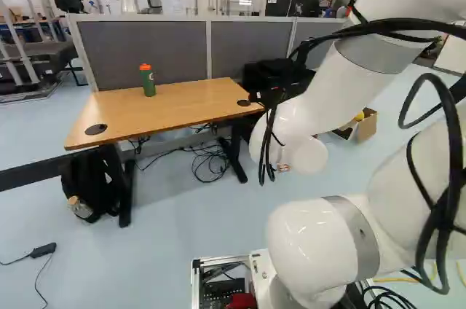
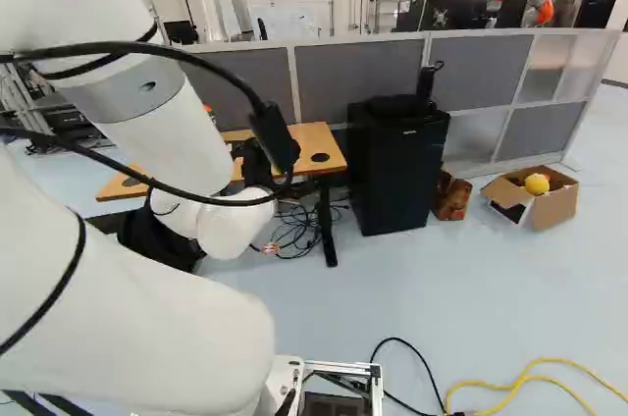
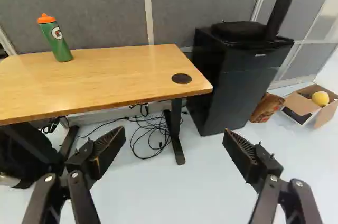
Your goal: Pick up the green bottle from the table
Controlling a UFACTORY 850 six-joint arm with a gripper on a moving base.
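We've got the tool (image 3: 175,135) w/ its fingers wide apart & nothing b/w them, prob. so it can go round the bottle's body w/o more prep. It points forward at the bench, nearly level, bottle (image 3: 58,42) well off to one side, so we'd judge a swing over & reach are due first.

Bottle stands upright on the bench's rear part, near the grey partition (image 3: 200,5); maybe put back there to be safe from the front edge. That leaves us a long reach, & partition may limit room behind. Grommet (image 3: 181,78) is presumably for leads, e.g. the cables (image 3: 153,137) below.

Bottle looks tall & slim: green body, orange cap, pale round badge w/ a mark on its side.
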